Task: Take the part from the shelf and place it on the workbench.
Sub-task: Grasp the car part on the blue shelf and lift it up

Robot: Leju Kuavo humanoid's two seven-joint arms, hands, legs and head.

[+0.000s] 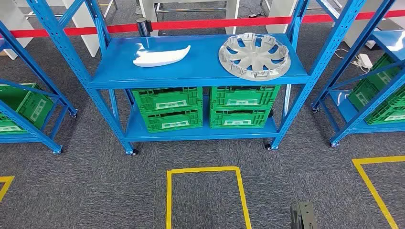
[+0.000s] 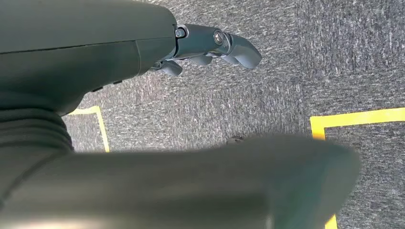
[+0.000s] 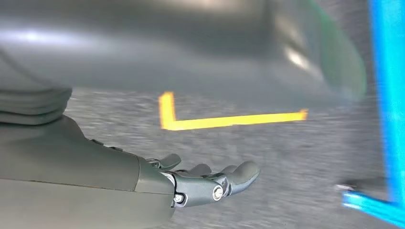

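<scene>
A blue shelf (image 1: 200, 71) stands ahead of me in the head view. On its top board lie a white curved part (image 1: 160, 56) at the left and a silver wheel cover (image 1: 254, 56) at the right, a gap between them. My left hand (image 2: 210, 45) hangs over grey carpet with its fingers slightly apart and nothing in it. My right hand (image 3: 210, 181) also hangs over the carpet, fingers stretched out and empty. Both hands are far from the shelf's top board.
Green crates (image 1: 167, 107) fill the shelf's lower board. More blue racks with green crates stand at the left (image 1: 28, 109) and right (image 1: 377, 95). A yellow taped square (image 1: 205, 169) marks the carpet before the shelf. Red barrier tape (image 1: 200, 24) runs behind.
</scene>
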